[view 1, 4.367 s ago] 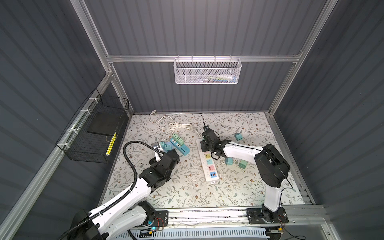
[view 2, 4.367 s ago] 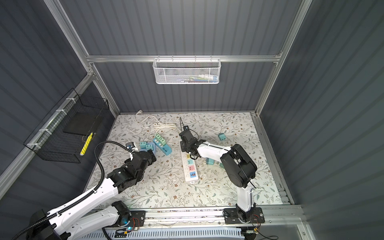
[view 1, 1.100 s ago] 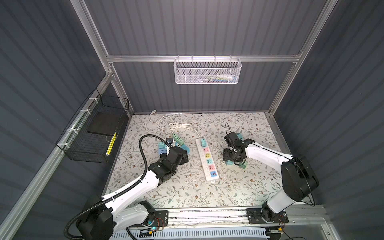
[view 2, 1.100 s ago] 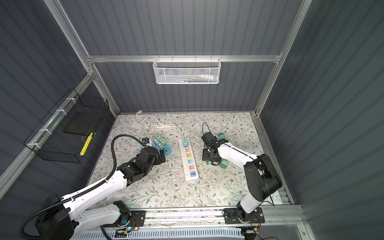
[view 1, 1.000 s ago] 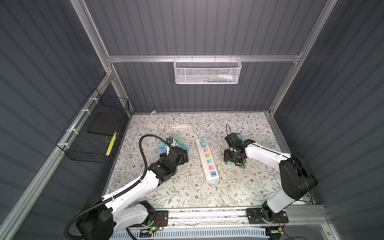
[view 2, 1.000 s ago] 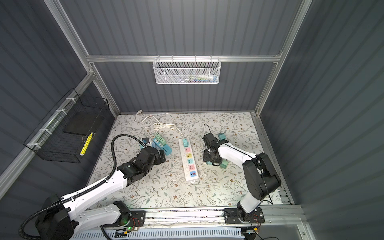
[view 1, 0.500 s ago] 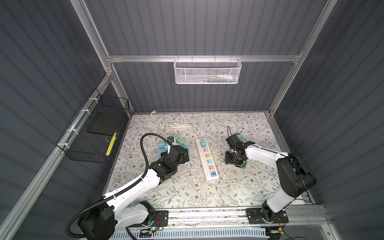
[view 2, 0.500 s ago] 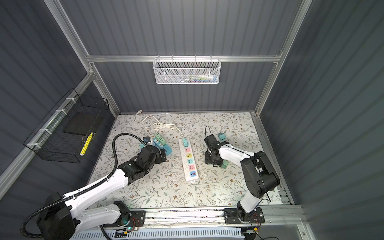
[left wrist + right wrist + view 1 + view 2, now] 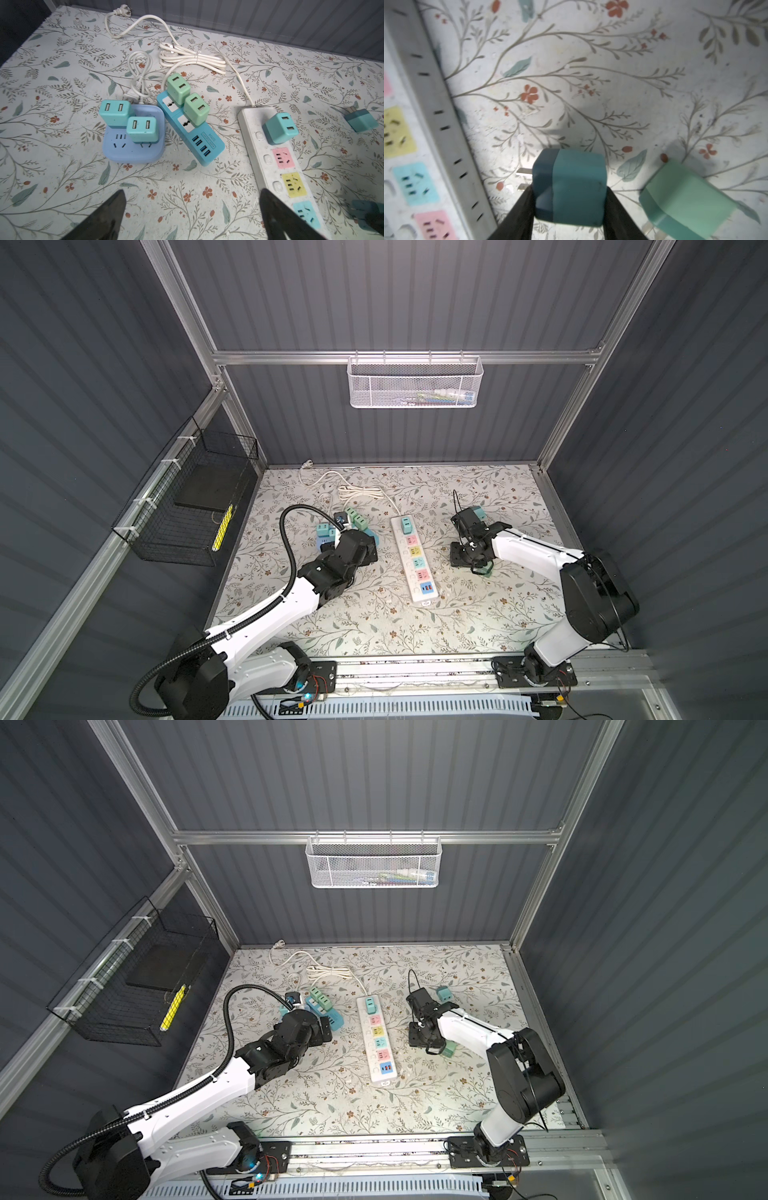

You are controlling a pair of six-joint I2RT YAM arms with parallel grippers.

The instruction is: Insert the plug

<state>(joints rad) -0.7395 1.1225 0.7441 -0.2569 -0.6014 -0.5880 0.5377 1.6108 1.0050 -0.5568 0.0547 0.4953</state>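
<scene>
Right wrist view: the right gripper [image 9: 569, 191] has its two black fingers [image 9: 519, 212] closed against the teal plug [image 9: 571, 187], clamping it. One finger is at the prong end and the other at the back face, so the plug's prong-to-back axis runs from finger to finger and lies flat over the floral mat [image 9: 591, 62]. I see two metal prongs [image 9: 523, 172] pointing out past that finger toward the white power strip [image 9: 436, 116], which lies just beyond it. The plug is a rounded, nearly cubic block, lighter teal over most of its body with a darker band at the prong end. I cannot tell whether it is resting on the mat or lifted clear of it. Off the other finger, near but apart, a pale green plug [image 9: 685, 199] lies tilted on the mat.

In both top views I find the right gripper [image 9: 473, 562] [image 9: 432, 1042] low over the mat beside the strip's middle sockets.

The left gripper [image 9: 192, 192] has its fingers spread wide with nothing between them. Ahead of it are a blue square adapter [image 9: 133, 153] and a blue strip [image 9: 199, 141], both carrying plugs.
</scene>
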